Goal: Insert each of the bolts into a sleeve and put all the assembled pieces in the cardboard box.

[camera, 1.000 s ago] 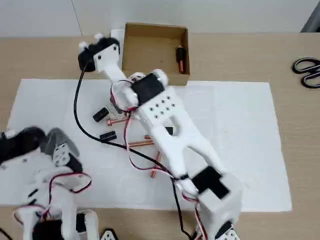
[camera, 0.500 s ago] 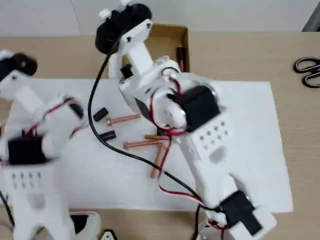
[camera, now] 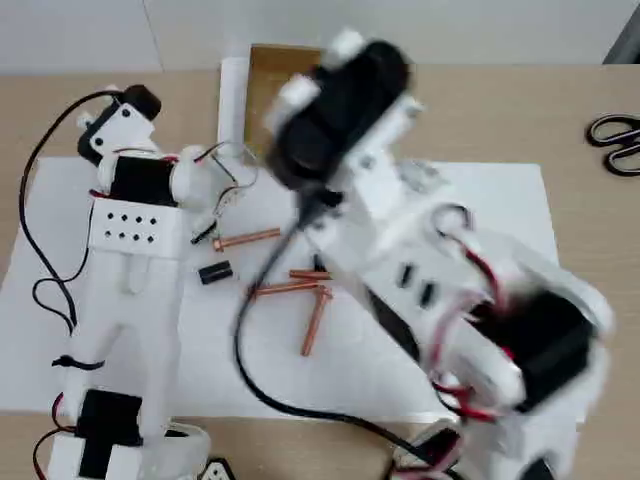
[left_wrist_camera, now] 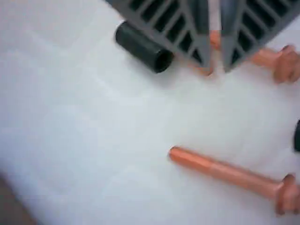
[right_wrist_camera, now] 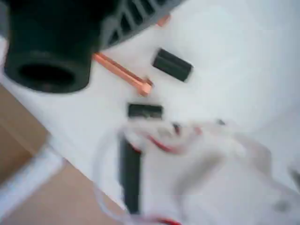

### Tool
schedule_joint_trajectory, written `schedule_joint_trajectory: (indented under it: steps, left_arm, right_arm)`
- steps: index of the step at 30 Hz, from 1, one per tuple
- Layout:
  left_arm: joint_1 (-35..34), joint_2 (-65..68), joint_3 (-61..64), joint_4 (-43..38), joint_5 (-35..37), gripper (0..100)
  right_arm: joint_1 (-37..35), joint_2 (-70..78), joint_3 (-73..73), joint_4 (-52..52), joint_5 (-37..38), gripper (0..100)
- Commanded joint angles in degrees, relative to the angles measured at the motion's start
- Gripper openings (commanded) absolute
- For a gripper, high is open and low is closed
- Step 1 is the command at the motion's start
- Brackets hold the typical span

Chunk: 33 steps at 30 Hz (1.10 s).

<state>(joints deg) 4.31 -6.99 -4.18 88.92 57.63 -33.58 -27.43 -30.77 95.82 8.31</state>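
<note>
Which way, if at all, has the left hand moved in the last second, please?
Yes. The left hand went from the paper's left edge toward its middle, to the bolt nearest the box.

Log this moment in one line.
left gripper over copper bolt tip, beside black sleeve | right arm above white sheet

Wooden table, white sheet, cardboard box, probably scissors at the edge.
</note>
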Motion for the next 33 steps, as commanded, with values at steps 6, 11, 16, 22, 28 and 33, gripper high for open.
schedule_joint_trajectory:
  steps: [6, 11, 16, 22, 28, 33]
  left_arm:
    - [1.7, 0.4, -2.4, -5.6, 7.2, 1]
    - [4.1, 0.4, -2.2, -4.9, 7.4, 2]
    - [3.9, 4.1, -2.2, -4.6, 9.9, 21]
    - [2.9, 18.1, -2.3, -0.5, 17.1, 31]
    - [-1.8, 26.5, -2.5, -0.7, 23.2, 31]
    - [-2.3, 27.4, -2.5, -2.5, 27.7, 31]
  right_arm:
    - [7.9, -10.2, 32.6, -20.2, 0.5, 0.8]
    - [7.6, -20.7, 56.7, -37.8, 0.5, 0.6]
    - [7.5, -34.4, 79.0, -49.5, 0.6, 0.5]
    - [7.9, -51.5, 99.7, -53.9, 0.4, 0.5]
    - [7.9, -68.2, 114.0, -53.6, 0.7, 0.5]
    - [7.9, -77.1, 119.0, -49.4, 0.7, 0.4]
